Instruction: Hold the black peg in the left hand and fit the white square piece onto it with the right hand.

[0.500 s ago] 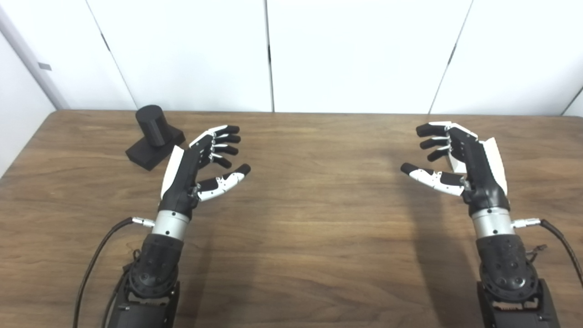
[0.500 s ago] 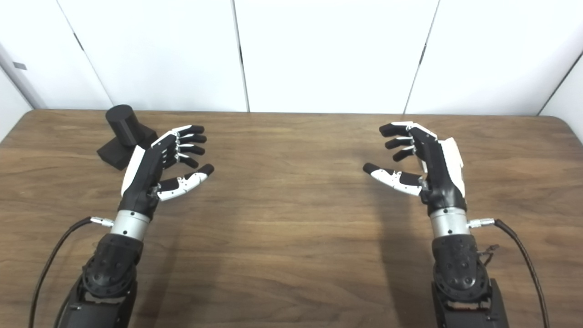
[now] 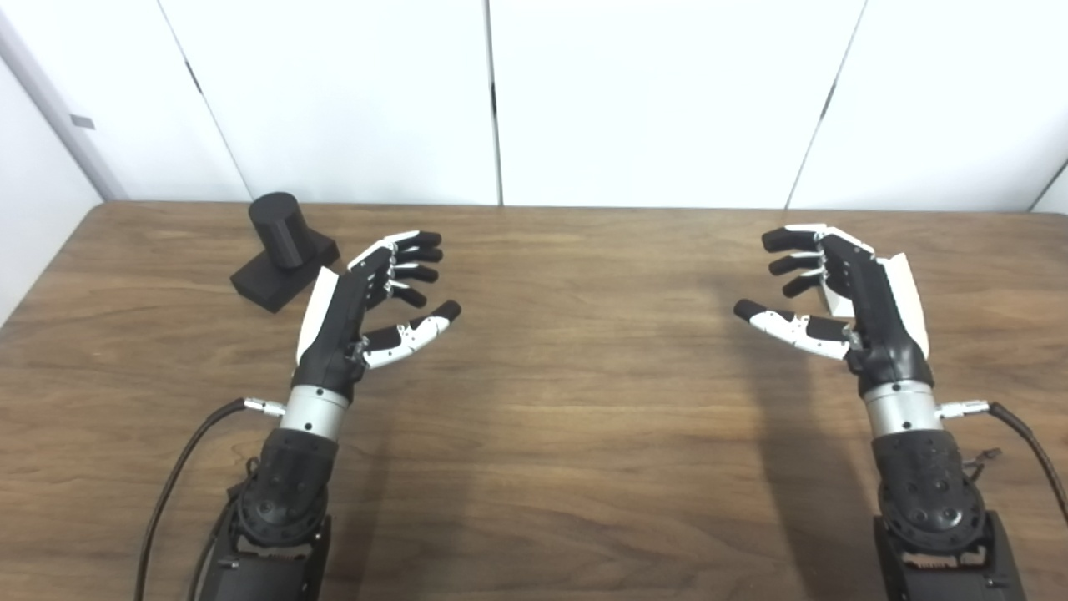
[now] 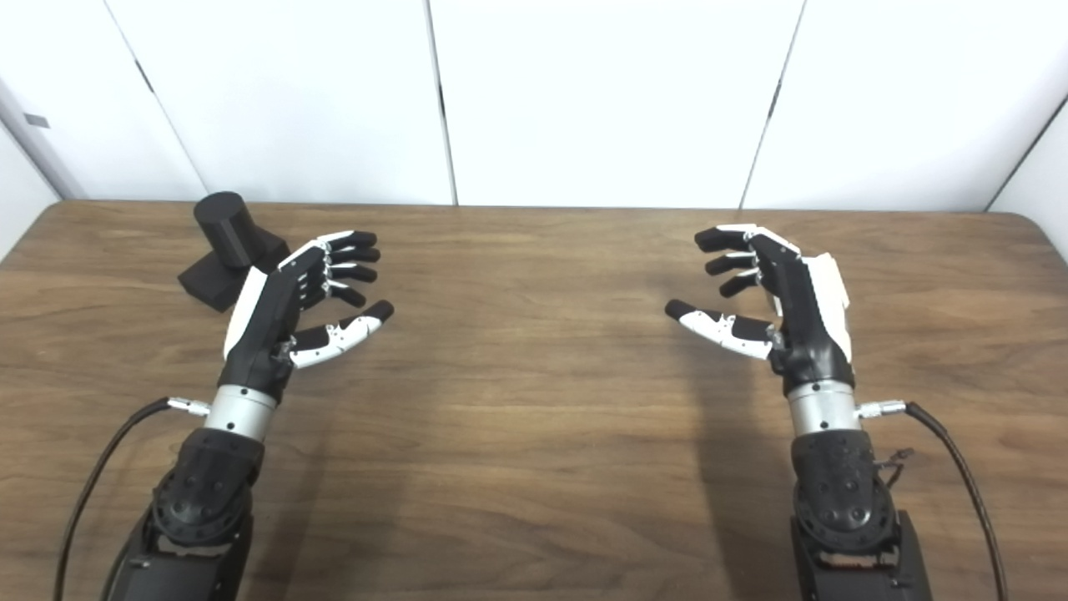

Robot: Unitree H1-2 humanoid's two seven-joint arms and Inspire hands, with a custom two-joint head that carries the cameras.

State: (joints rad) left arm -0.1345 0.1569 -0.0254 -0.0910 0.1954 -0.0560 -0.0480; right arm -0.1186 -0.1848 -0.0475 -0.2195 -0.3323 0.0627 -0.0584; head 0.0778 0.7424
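Black peg (image 3: pixel 282 250) upright on square base, far-left of table (image 3: pixel 542 434), untouched. Left hand (image 3: pixel 359 305) just beside it, nearer centre, fingers spread, holding nothing. Right hand (image 3: pixel 843 296) well apart at table's right side, also spread and empty. White square piece: only white edge visible behind right hand, cannot tell if that's it. Nothing grasped yet.

Risks: left hand sits inboard of peg, so sideways reach could knock it over or shove base toward table edge; right hand hides own target, blind grasp could miss.
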